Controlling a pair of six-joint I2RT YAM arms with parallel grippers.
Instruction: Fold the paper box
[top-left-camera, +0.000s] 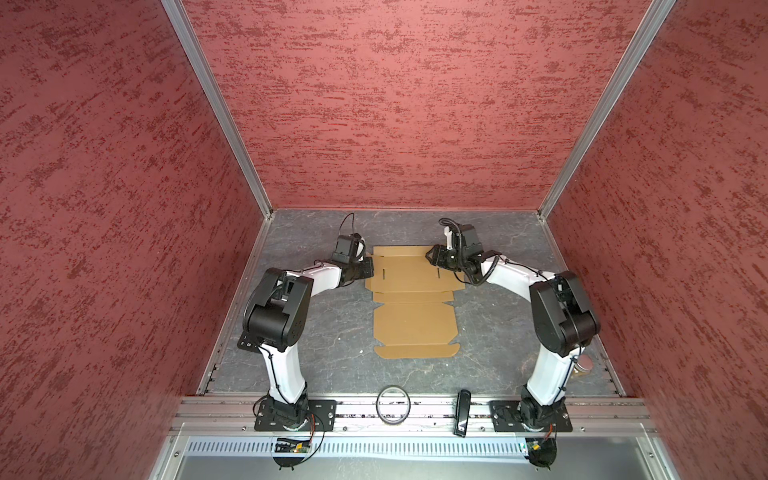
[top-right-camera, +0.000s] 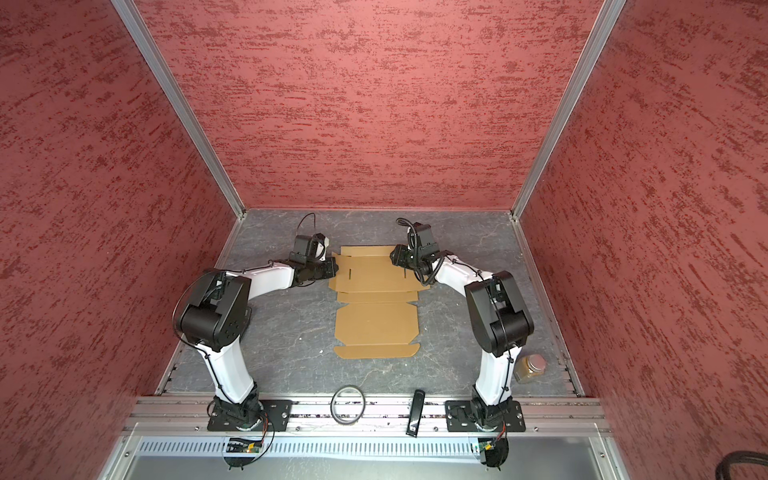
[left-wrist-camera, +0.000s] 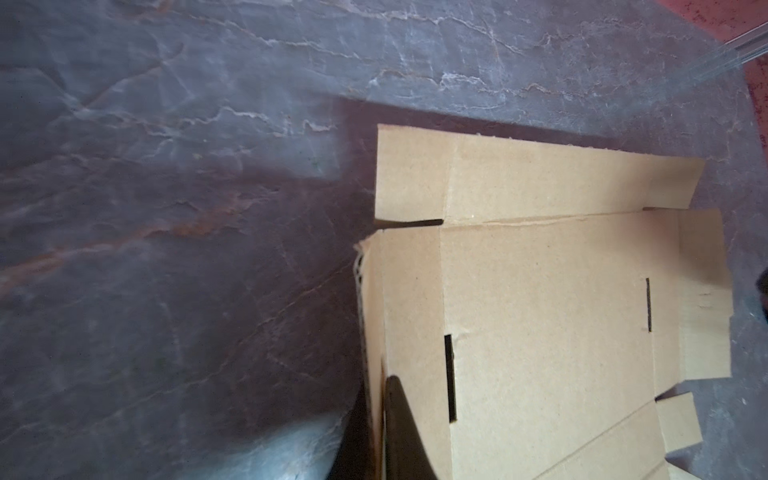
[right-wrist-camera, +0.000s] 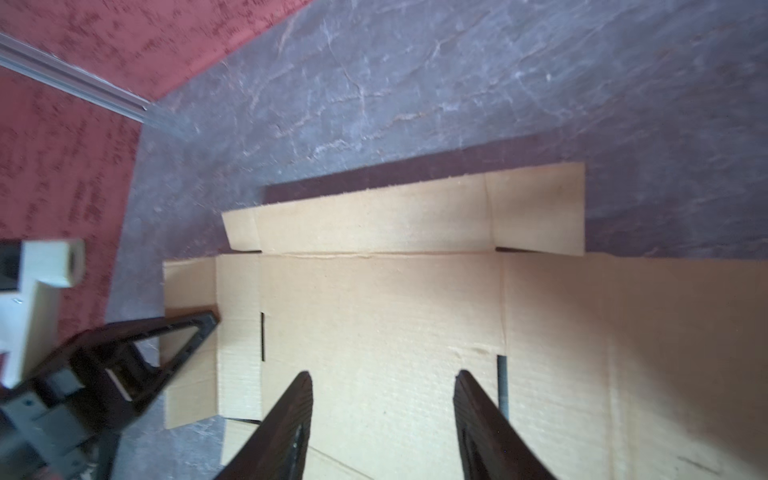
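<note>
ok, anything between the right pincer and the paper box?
Nothing visible. The right pincer hangs open over the paper box, only bare cardboard below its jaws. The left pincer is shut on its opposite edge.

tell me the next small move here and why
Probably fold up the side flap: the left gripper is shut on that edge of the paper box, the sheet lies nearly flat, and the right gripper hangs open above it.

I see the paper box (top-left-camera: 415, 307) lying flat in the middle of the table (top-left-camera: 316, 332). My left gripper (top-left-camera: 369, 266) sits at its far left edge, and my right gripper (top-left-camera: 430, 255) is over its far right corner. On the front rail (top-left-camera: 357, 411) lie a ring (top-left-camera: 393, 404) and, to its right, a bar (top-left-camera: 462, 413). A jar (top-right-camera: 532, 368) stands at the table's near right corner.
</note>
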